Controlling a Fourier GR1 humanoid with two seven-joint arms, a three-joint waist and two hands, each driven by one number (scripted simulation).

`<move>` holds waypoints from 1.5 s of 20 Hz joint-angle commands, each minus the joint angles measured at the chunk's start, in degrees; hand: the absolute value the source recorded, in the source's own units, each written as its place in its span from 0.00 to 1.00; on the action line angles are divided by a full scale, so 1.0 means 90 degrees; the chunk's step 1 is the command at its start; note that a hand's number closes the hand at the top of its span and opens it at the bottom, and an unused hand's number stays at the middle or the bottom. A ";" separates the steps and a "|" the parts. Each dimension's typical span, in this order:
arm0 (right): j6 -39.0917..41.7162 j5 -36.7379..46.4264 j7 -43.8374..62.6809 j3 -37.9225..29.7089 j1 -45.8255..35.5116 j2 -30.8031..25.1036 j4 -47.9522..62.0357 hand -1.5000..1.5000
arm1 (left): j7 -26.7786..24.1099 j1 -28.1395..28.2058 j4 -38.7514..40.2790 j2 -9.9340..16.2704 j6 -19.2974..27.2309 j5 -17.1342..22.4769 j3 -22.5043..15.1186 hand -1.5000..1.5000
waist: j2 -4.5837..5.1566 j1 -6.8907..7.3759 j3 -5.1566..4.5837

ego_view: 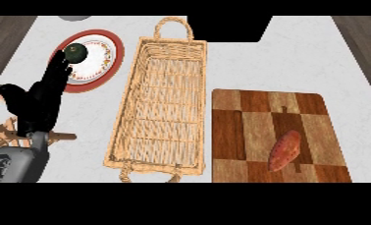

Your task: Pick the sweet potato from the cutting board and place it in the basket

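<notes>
An orange-red sweet potato [285, 150] lies on the checkered wooden cutting board [246, 121] at the lower right, near the board's front edge. A long wicker basket [164, 102] with handles at both ends stands in the middle, just left of the board, with nothing inside. My left hand [39, 98] rests at the left edge, fingers straight and pointing up, far from the sweet potato. My right hand does not show in the head view.
A red-rimmed white plate [96, 64] sits at the back left with a dark green round fruit [76, 52] on it, partly behind my left fingers. A small wooden object [62, 136] lies near my left wrist. A dark opening [228, 27] lies behind the basket.
</notes>
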 commanded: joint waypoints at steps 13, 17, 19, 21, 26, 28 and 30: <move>0.0040 0.2940 0.0695 0.0876 -0.0804 0.2601 0.0975 0.00 | 0.0001 -0.0039 0.0234 -0.0455 -0.0184 -0.0359 0.0105 0.50 | -0.0013 0.0006 0.0040; 0.0584 0.3215 0.0820 0.0714 -0.0941 0.2900 0.0896 0.00 | -0.0151 0.0067 0.0272 -0.0326 -0.0483 -0.0249 0.0461 0.50 | -0.0016 0.0012 0.0039; 0.0273 0.3391 0.0384 0.0756 -0.1002 0.3193 0.1585 0.00 | -0.0144 0.0082 0.0190 -0.0639 -0.0255 -0.0512 0.0211 0.50 | -0.0014 0.0013 0.0042; 0.0369 0.3407 0.0287 0.0611 -0.0910 0.3256 0.1184 0.00 | 0.0122 -0.0003 0.0083 -0.0467 -0.0440 -0.0518 0.0451 0.50 | -0.0021 0.0004 0.0042; -0.0061 0.3524 -0.0311 0.0693 -0.0863 0.3762 0.1937 0.00 | 0.0131 -0.0200 0.0256 -0.0559 -0.0622 -0.0534 0.0625 0.50 | -0.0017 -0.0003 0.0044; 0.0027 0.3496 -0.0343 0.0493 -0.1022 0.3839 0.1920 0.00 | 0.0137 -0.0097 0.0299 -0.0640 -0.0647 -0.0621 0.0647 0.50 | -0.0016 0.0000 0.0043; 0.0482 0.3272 -0.0276 0.0290 -0.1038 0.3701 0.1691 0.00 | 0.0254 0.0068 -0.0196 -0.0787 -0.0471 -0.0854 0.0491 0.50 | -0.0020 0.0012 0.0044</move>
